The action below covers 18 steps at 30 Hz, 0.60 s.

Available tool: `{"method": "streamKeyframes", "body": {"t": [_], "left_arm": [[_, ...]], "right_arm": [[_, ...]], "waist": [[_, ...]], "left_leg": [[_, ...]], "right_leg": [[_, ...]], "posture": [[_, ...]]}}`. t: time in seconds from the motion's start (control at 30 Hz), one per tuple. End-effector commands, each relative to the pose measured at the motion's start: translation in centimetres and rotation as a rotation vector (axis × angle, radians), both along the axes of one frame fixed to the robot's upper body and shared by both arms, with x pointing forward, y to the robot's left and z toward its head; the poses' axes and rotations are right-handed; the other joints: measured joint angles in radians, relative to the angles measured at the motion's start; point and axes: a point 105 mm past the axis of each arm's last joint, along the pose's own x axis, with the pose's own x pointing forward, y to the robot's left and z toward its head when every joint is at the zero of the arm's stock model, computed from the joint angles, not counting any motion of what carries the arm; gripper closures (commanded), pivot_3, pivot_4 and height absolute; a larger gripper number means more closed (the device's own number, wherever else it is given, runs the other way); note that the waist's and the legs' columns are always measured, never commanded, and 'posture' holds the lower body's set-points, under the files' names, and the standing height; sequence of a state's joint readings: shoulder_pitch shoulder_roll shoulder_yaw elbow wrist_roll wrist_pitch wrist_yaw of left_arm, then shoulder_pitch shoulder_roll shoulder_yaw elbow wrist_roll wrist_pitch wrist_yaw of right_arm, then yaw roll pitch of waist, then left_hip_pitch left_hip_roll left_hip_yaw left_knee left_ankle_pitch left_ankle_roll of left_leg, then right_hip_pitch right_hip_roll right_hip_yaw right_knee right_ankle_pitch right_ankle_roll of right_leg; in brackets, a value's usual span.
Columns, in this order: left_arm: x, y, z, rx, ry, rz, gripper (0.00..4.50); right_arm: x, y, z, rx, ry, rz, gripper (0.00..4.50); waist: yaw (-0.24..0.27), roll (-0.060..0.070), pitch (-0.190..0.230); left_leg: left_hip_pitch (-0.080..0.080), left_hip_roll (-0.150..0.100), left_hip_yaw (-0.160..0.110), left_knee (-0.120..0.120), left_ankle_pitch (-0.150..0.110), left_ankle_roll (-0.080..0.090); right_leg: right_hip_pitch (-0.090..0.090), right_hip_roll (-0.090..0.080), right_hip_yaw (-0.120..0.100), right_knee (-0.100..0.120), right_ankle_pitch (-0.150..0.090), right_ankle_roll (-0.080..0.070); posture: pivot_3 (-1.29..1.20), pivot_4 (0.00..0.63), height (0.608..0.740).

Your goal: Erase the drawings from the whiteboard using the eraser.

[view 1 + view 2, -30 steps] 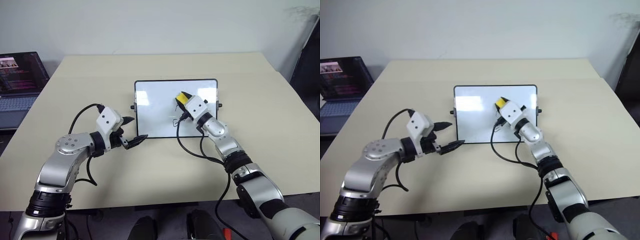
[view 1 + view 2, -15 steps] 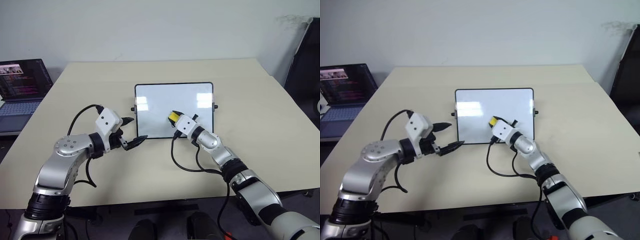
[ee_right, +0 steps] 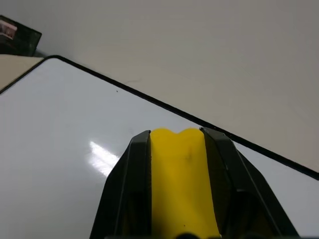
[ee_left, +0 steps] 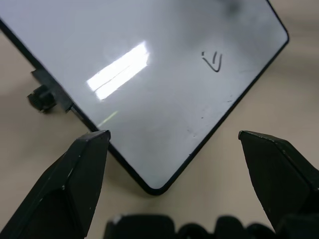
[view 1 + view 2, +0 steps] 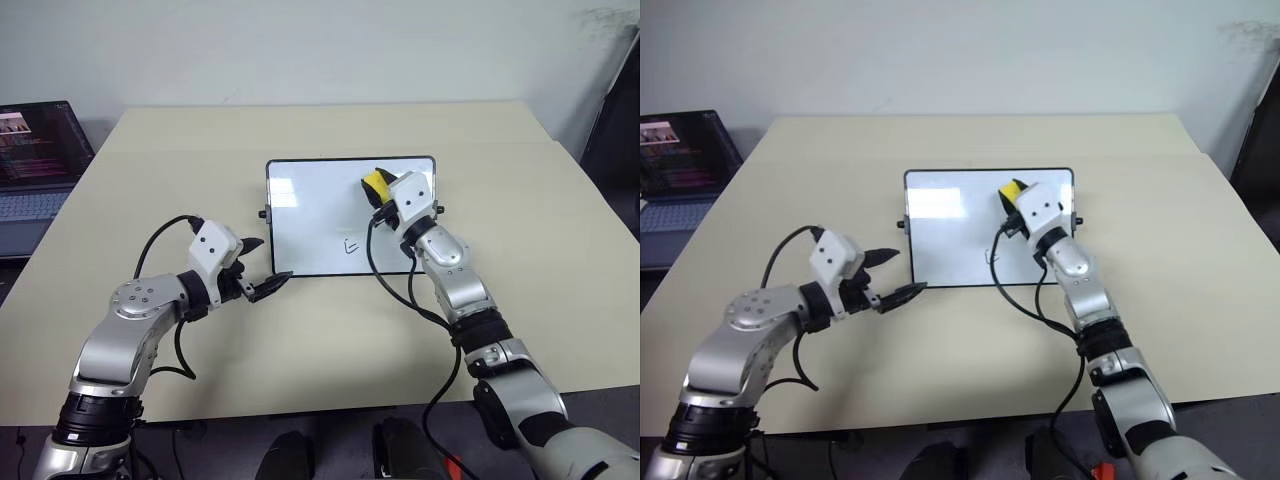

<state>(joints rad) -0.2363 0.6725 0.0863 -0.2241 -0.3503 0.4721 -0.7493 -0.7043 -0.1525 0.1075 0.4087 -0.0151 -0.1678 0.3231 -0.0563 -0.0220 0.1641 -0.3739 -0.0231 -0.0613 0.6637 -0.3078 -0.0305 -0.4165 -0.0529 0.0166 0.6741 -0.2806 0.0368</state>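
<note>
The right pincer [image 5: 380,189] pinches the eraser [image 5: 375,183] above the whiteboard [image 5: 310,215] on the table [image 5: 300,330], far from the last drawing [image 5: 350,245]. The spread left pincer [image 5: 262,266] isn't bracing the whiteboard, which may slide

Bright, even room light — a white glare streak lies on the whiteboard [image 4: 164,94]; the left gripper's base is blurred at the frame's bottom.
</note>
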Motion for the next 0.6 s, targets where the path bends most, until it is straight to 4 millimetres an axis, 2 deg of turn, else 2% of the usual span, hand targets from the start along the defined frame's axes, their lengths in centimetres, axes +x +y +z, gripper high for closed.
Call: {"method": "streamKeyframes", "body": {"t": [0.03, 0.17, 0.33, 0.47, 0.6], "left_arm": [[0.1, 1.3, 1.3, -0.024, -0.069, 0.073, 0.00], [-0.2, 1.8, 0.8, -0.025, -0.067, 0.099, 0.00], [-0.4, 2.2, 0.4, -0.020, -0.060, 0.124, 0.00], [-0.4, 2.3, 0.4, -0.017, -0.075, 0.139, 0.00], [-0.5, 2.2, 0.6, -0.036, -0.099, 0.162, 0.00]], "right_arm": [[-2.5, -0.7, 1.8, 0.068, 0.014, 0.107, 3.38], [-5.4, -1.9, 0.4, 0.025, 0.108, 0.209, 3.38], [-8.1, -3.3, -1.9, -0.066, 0.202, 0.246, 3.38], [-9.3, -4.6, -3.8, -0.181, 0.209, 0.217, 3.38], [-9.7, -5.5, -4.6, -0.232, 0.174, 0.163, 3.38]], "waist": [[0.003, 0.000, 0.000], [0.013, 0.000, 0.000], [0.022, 0.000, 0.000], [0.025, 0.000, 0.000], [0.025, 0.000, 0.000]], "left_leg": [[-0.004, 0.000, 0.000, 0.000, 0.000, 0.000], [-0.007, -0.001, -0.001, 0.001, 0.000, 0.000], [-0.006, -0.001, -0.001, 0.001, -0.001, 0.003], [-0.005, -0.001, -0.001, 0.003, -0.002, 0.004], [-0.004, -0.002, 0.000, 0.004, -0.002, 0.004]], "right_leg": [[-0.004, -0.001, 0.000, -0.001, 0.000, 0.000], [-0.005, -0.001, -0.001, -0.002, 0.000, 0.000], [-0.004, -0.001, -0.001, 0.000, 0.000, 0.000], [-0.003, -0.001, -0.001, 0.002, 0.000, 0.000], [-0.003, -0.001, -0.001, 0.003, 0.000, 0.000]], "posture": [[0.00, 0.150, 0.740], [0.00, 0.150, 0.740], [0.00, 0.150, 0.740], [0.00, 0.150, 0.740], [0.00, 0.150, 0.740]]}}
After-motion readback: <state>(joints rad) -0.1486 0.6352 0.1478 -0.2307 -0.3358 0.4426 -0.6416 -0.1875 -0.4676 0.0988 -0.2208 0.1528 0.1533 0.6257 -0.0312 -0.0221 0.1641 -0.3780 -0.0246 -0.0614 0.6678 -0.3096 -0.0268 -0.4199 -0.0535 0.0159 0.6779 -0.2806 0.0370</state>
